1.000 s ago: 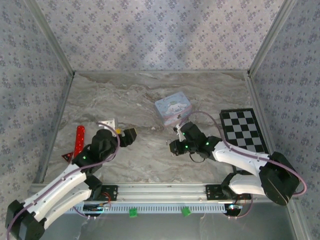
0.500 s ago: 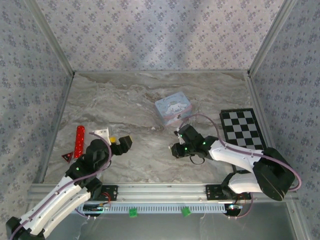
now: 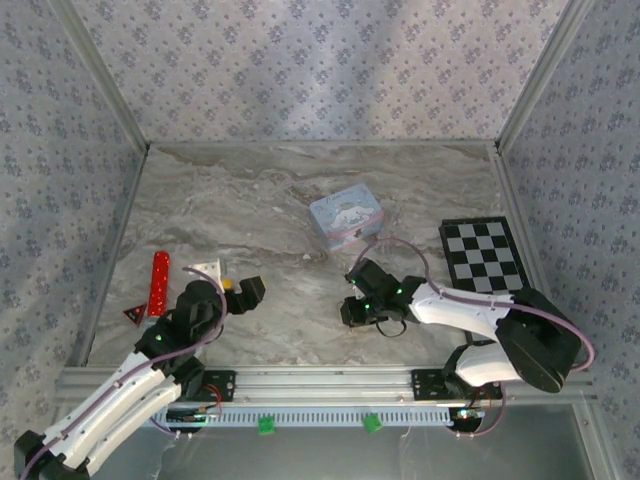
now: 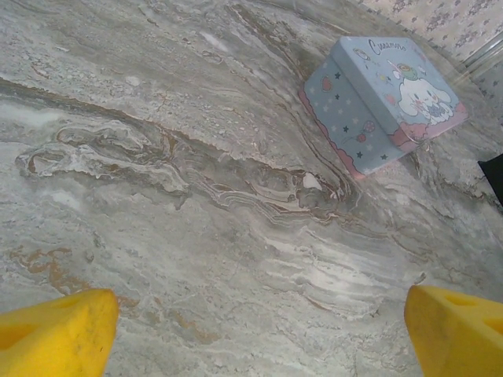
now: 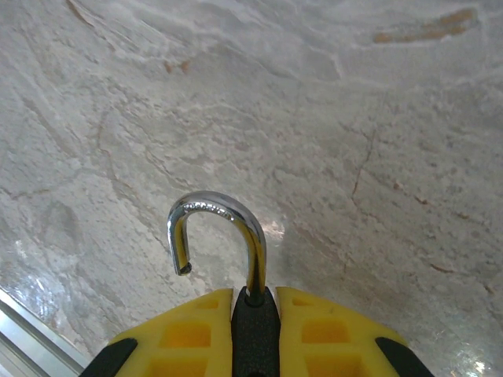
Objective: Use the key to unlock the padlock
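Note:
The padlock (image 5: 255,328) is a narrow black body clamped between the yellow fingers (image 5: 330,330) of my right gripper (image 5: 255,302), which is shut on it. Its chrome shackle (image 5: 216,208) stands up out of the body with its free end out of the lock, hanging over bare marble. From above, the right gripper (image 3: 352,308) sits low over the table's near middle, with a thin dark loop (image 3: 393,323) beside it; I cannot tell if that is the key. My left gripper (image 4: 259,338) is open over bare marble, its yellow fingertips (image 4: 55,330) far apart; from above the left gripper (image 3: 243,292) is at the near left.
A pale blue cartoon tin (image 3: 347,221) lies beyond the right gripper, and it shows in the left wrist view as the tin (image 4: 385,98) at upper right. A checkerboard (image 3: 487,260) lies at the right. A red strip (image 3: 158,282), a white piece (image 3: 207,268) and a small dark triangle (image 3: 132,315) lie at the left.
The left arm has drawn back toward the near left, its gripper staying open. The right gripper has slid a little nearer and lower, still holding the padlock.

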